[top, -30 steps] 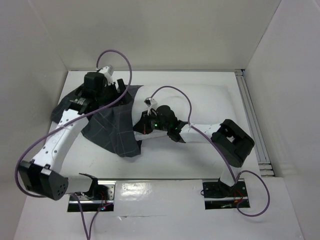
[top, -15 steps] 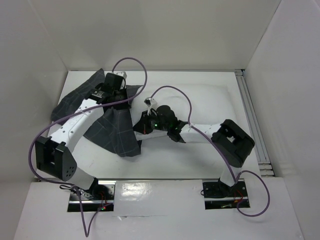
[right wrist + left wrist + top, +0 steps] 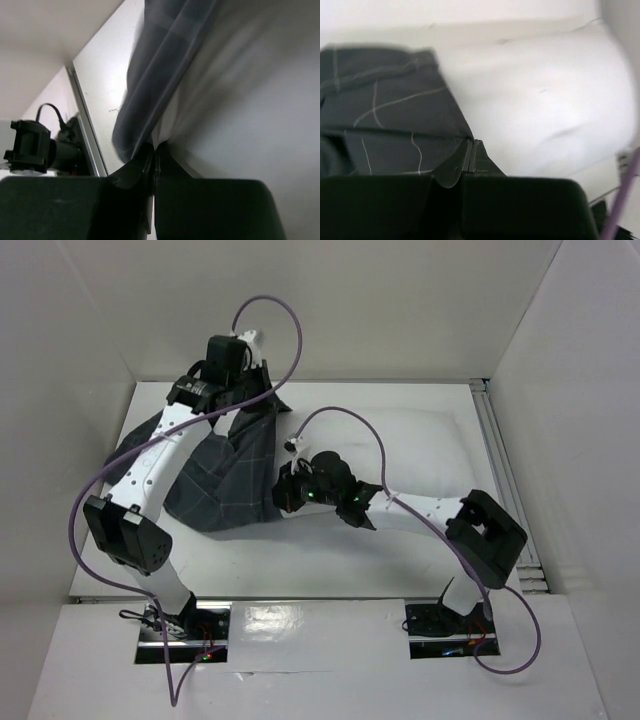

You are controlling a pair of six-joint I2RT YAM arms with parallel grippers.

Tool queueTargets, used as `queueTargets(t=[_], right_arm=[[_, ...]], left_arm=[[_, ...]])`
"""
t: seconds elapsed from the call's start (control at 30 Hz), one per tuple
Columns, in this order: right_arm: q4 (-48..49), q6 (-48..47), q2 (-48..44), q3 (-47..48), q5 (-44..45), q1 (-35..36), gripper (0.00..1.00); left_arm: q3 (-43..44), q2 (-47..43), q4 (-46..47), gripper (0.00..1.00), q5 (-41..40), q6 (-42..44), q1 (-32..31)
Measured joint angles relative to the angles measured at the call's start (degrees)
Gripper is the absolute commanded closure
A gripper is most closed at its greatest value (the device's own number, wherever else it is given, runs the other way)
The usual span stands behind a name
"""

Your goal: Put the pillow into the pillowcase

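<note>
White arm links [image 3: 150, 465], black joints [image 3: 125, 535], looping purple cables [image 3: 268, 298], matte black fingers [image 3: 452, 167].

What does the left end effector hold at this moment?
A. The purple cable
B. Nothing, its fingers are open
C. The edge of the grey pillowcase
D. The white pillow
C: in the left wrist view, the left end effector is shut on the edge of the pillowcase, and the pillow lies beyond it, not gripped.

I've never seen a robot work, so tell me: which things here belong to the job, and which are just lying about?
In the job:
the pillow
the pillowcase
the left gripper
the right gripper

Just there:
the purple cables
the metal rail on the right
</note>
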Motion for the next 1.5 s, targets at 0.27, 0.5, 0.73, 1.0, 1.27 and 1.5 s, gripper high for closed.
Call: queueTargets(t=[0.27,0.5,0.73,1.0,1.27,1.5], right_arm=[[-7.26,-7.02,-10.40,0.57,8.02,3.76,1.00],[-10.23,-9.84,0.94,9.38,12.41,3.96,0.26],[-18.84,-10.97,-16.44,1.20,21.24,4.61,0.08],[-33.44,-10.40,-34.67,4.94,43.10,-1.66,0.00],[-48.59,-6.71,-22.73,6.99,30.29,-41.11,0.00],[-44.72,-2.51,-21.59,0.39,13.44,-51.58,0.75]], left_arm=[[17.92,8.20,-1.20,1.00,12.87,-1.11,0.00],[12.63,11.58,0.61,1.00,17.90,-3.52,0.33],[8.63,11.58,0.72,1.00,19.10,-4.37,1.51],[8.59,11.58,1.01,1.00,20.28,-4.44,1.86],[8.57,11.58,1.20,1.00,20.76,-4.57,1.79],[8.61,12.98,1.42,1.00,20.87,-4.55,0.04]])
